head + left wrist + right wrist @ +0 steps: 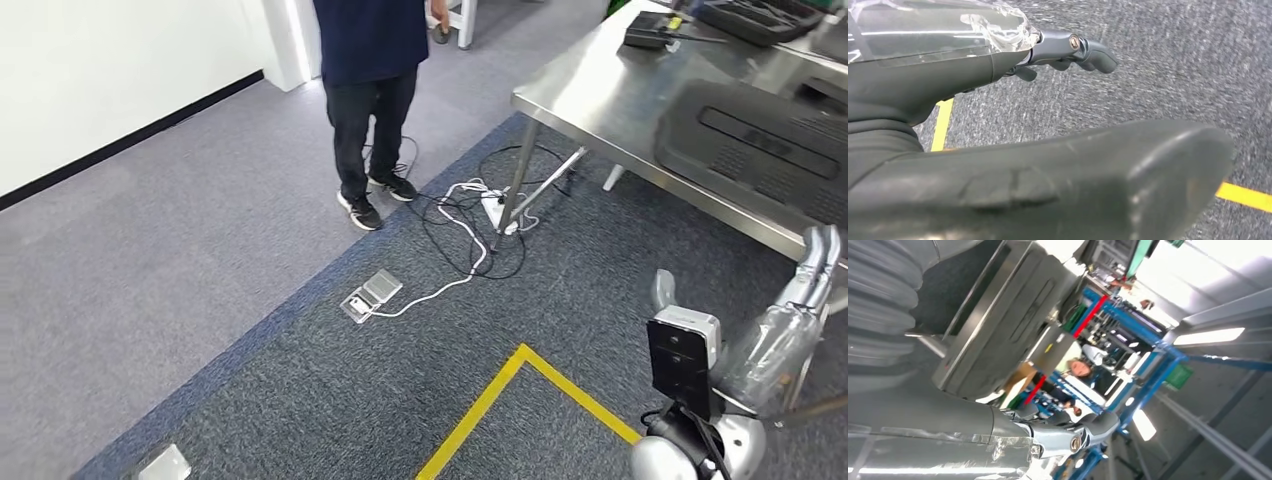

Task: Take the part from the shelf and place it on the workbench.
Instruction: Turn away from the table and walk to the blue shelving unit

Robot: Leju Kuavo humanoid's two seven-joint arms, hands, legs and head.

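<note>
A dark grey moulded part (760, 150) with a long recess lies flat on the steel workbench (600, 90) at the upper right. My right hand (812, 275), wrapped in clear film, is raised beside the bench's near edge, fingers stretched up and holding nothing. The right wrist view shows that hand's fingers (1088, 432) apart and bare, with the part (1023, 315) and the blue shelf racking (1153, 350) beyond. My left hand (1068, 50) hangs over the grey carpet, thumb and fingers apart, nothing in it.
A person in dark clothes (372, 100) stands on the carpet ahead. Cables and a power strip (490, 210) lie by the bench leg (520, 175). A floor socket (370, 295) and yellow floor tape (500, 395) are nearer. Black trays (760, 18) sit at the bench's far end.
</note>
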